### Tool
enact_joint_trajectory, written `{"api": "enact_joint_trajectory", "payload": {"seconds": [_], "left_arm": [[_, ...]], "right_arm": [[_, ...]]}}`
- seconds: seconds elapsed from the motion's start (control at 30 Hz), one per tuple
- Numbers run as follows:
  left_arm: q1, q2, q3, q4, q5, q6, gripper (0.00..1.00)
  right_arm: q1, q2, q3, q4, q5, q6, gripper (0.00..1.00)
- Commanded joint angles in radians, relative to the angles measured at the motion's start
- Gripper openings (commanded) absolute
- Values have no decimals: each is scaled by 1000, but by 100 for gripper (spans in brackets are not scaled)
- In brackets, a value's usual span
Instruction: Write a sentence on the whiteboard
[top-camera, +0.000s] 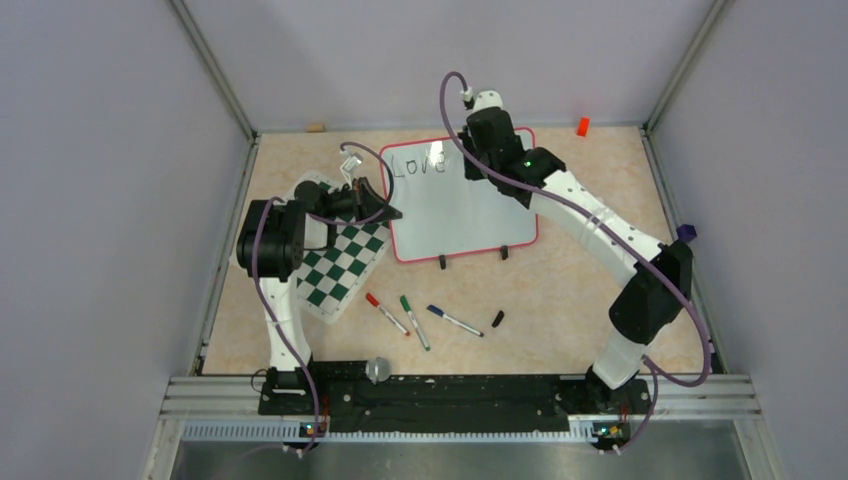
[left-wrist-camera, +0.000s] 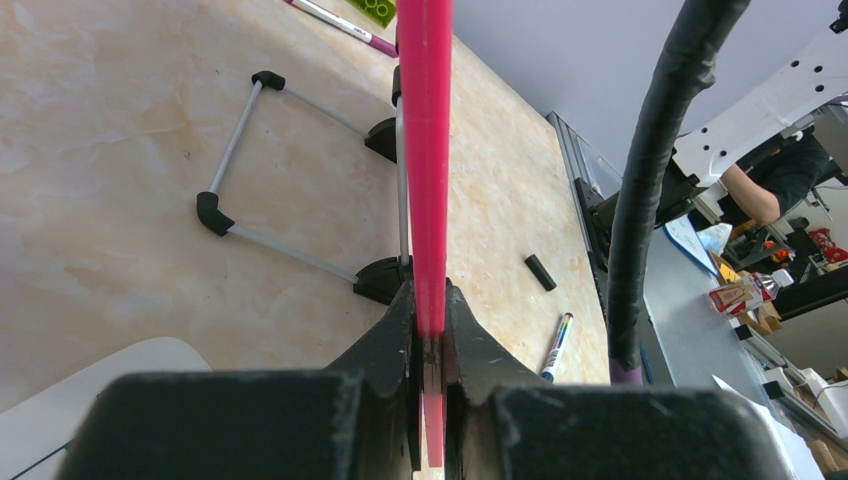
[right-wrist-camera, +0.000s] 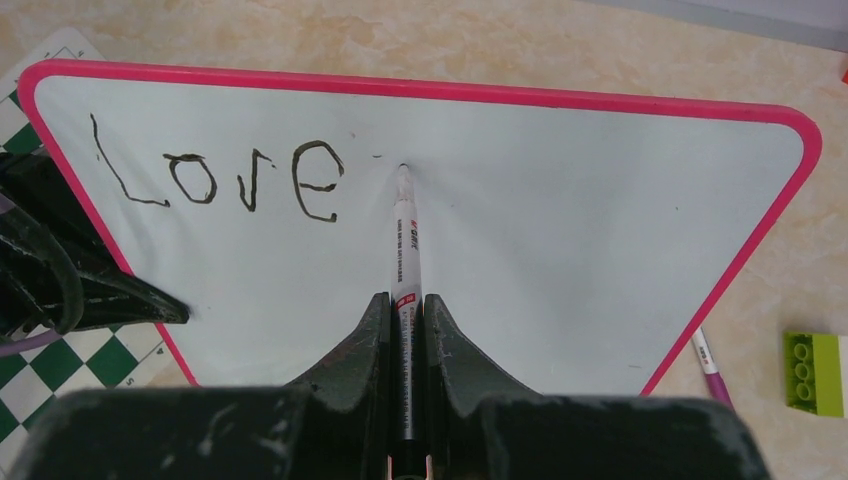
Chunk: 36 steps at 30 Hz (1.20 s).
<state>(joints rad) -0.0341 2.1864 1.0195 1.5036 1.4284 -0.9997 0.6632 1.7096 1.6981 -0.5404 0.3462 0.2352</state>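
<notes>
The whiteboard (top-camera: 470, 215) stands tilted at the middle back of the table, its white face (right-wrist-camera: 540, 250) ringed by a red frame. My left gripper (top-camera: 392, 212) is shut on the frame's left edge (left-wrist-camera: 426, 150), which runs up between the jaws of the left gripper (left-wrist-camera: 430, 320). The sentence (right-wrist-camera: 215, 180) reads only "Love", in black at the board's top left (top-camera: 418, 163). My right gripper (right-wrist-camera: 405, 305) is shut on a white-barrelled marker (right-wrist-camera: 405, 240), whose tip rests on the board just right of the "e". From above, the right gripper (top-camera: 472, 160) hangs over the board's upper middle.
A green-and-white checkered mat (top-camera: 335, 265) lies under the left arm. In front of the board lie a red marker (top-camera: 386, 313), a green marker (top-camera: 414, 321), a blue marker (top-camera: 455, 320) and a black cap (top-camera: 497, 319). A lime brick (right-wrist-camera: 815, 373) sits to the right of the board.
</notes>
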Motion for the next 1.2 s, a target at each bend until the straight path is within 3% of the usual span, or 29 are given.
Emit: {"api": "enact_joint_trajectory", "payload": {"seconds": [0.0, 1.17], "left_arm": [[-4, -5, 14, 116, 27, 47, 0], [-5, -7, 11, 116, 25, 53, 0]], "right_arm": [[-6, 4, 43, 21, -2, -5, 0], [-7, -31, -87, 19, -3, 43, 0]]}}
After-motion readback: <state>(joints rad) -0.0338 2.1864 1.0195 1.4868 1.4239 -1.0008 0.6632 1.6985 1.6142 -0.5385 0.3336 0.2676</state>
